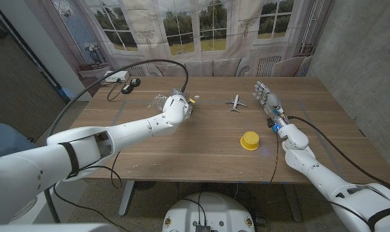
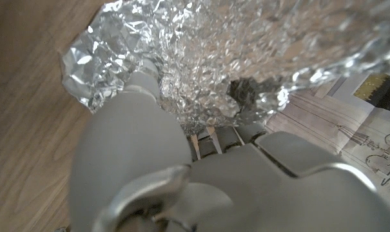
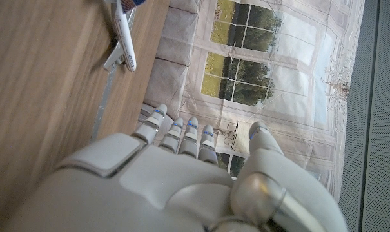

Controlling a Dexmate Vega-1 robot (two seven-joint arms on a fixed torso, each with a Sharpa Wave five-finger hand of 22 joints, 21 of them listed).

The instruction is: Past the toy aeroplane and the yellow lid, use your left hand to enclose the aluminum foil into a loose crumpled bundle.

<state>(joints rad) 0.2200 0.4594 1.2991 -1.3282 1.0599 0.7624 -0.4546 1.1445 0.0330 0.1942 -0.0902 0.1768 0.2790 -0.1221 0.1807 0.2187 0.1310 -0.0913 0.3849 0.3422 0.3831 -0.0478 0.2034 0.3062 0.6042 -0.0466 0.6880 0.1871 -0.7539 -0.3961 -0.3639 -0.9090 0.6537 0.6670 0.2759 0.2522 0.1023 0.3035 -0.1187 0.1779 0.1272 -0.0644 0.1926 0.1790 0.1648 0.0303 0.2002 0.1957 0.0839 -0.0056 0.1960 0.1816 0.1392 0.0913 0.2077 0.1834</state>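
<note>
The left hand (image 1: 179,106) reaches across the tabletop (image 1: 201,138) to its far left part, where it sits on the aluminum foil (image 1: 161,100), its fingers curled down into the sheet. In the left wrist view the left hand's fingers (image 2: 140,87) press into the foil, which bulges up around them, so the hand is closing on the foil rather than lying apart from it. The foil is silver and heavily creased, with a fine pebbled crinkle over most of its surface and smoother, brighter folds at one corner that lies against the wood; a small dark gap shows in it near the fingers. From the head view, crumpled edges of foil stick out to the left of the hand and a small yellow spot shows just to its right. The toy aeroplane (image 1: 236,102), white, lies on the far middle of the tabletop, well apart from the foil to its right. The yellow lid (image 1: 249,140) sits nearer, right of centre. The right hand (image 1: 267,98) stands at the far right with its fingers straight, slightly spread, holding nothing; the toy aeroplane lies near it on the left.
</note>
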